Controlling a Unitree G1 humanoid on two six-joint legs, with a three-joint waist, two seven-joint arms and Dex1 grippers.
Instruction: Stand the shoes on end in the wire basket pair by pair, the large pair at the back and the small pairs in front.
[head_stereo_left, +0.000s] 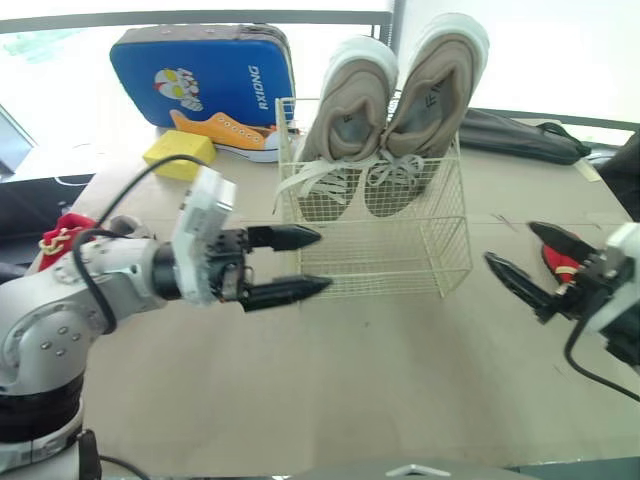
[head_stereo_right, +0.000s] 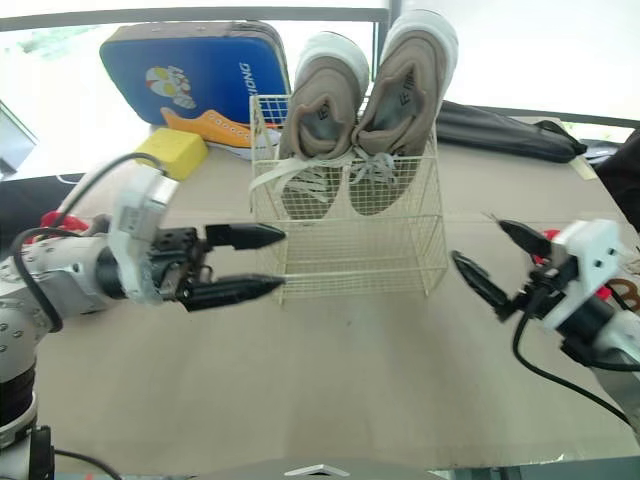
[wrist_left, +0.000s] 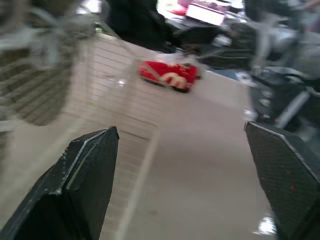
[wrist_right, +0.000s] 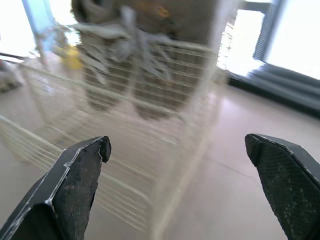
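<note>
Tan worktop (head_stereo_left: 400, 380), basket (head_stereo_left: 400, 262) at centre. We note the large pair (head_stereo_left: 400, 110) standing on end at its 12 o'clock side; front row vacant. Both hands gape, holding nothing: left hand (head_stereo_left: 318, 262) at the basket's 9 o'clock, right hand (head_stereo_left: 508, 242) at 3 o'clock beside a red shoe (wrist_left: 167, 75). We advise gripping that shoe at the heel collar and lowering it clear of the dangling laces (head_stereo_left: 297, 180).

I see a cream wire basket (head_stereo_left: 400, 262) standing upright. A pair of large beige lace-up sneakers (head_stereo_left: 352, 115) stands on end along its back wall, toes down, heels well above the rim, side by side and touching. A small orange canvas sneaker (head_stereo_left: 225, 133) lies on its side behind the basket, to the left. A small red shoe (wrist_left: 170, 75) lies well apart, to the right.
</note>
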